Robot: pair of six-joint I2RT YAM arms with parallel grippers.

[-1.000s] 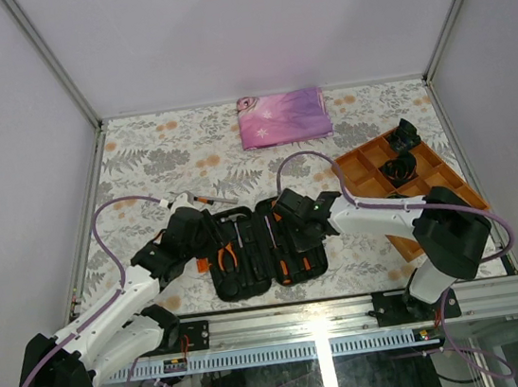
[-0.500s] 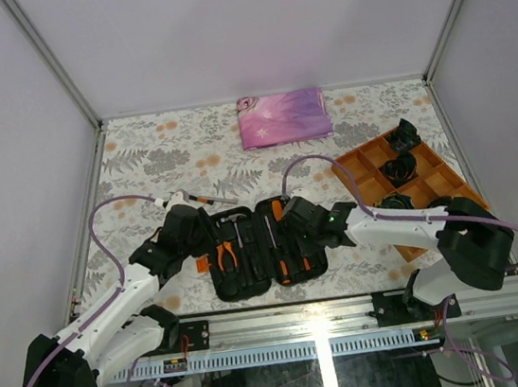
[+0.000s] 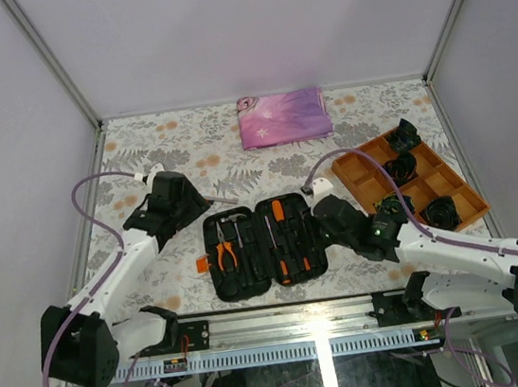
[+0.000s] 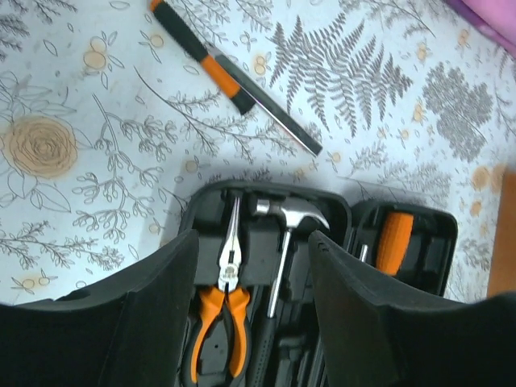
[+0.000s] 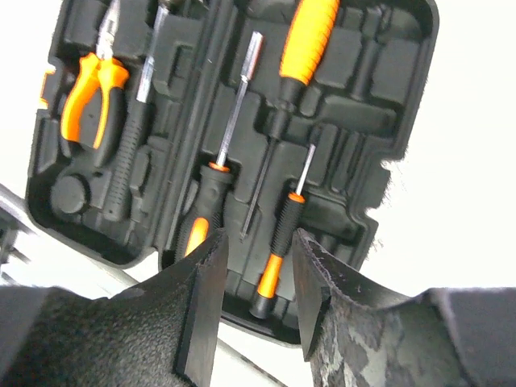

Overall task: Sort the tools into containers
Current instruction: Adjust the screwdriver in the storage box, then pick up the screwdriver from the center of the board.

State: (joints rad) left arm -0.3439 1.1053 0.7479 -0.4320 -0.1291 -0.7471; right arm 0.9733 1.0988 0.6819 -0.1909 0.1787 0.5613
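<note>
The black tool case (image 3: 319, 270) lies open near the front edge. It holds orange pliers (image 4: 230, 266), a hammer (image 4: 290, 211) and three screwdrivers, one small (image 5: 282, 234). A loose orange-and-black-handled tool (image 4: 214, 68) with a flat metal shaft lies on the table beyond the case. My left gripper (image 4: 254, 270) is open and empty, hovering just off the case's far left corner, by the loose tool's handle. My right gripper (image 5: 258, 294) is open and empty over the case's right edge, above the small screwdriver. In the top view the left gripper (image 3: 188, 201) and right gripper (image 3: 327, 217) flank the case.
An orange divided tray (image 3: 361, 169) with black coiled bundles (image 3: 397, 170) stands at the right. A folded pink-purple cloth (image 3: 284, 117) lies at the back. Metal frame rails run along the table's near edge, and white walls close in the sides.
My right gripper has opened and risen higher above the case. My left gripper has opened a little and moved back and left, away from the case.
</note>
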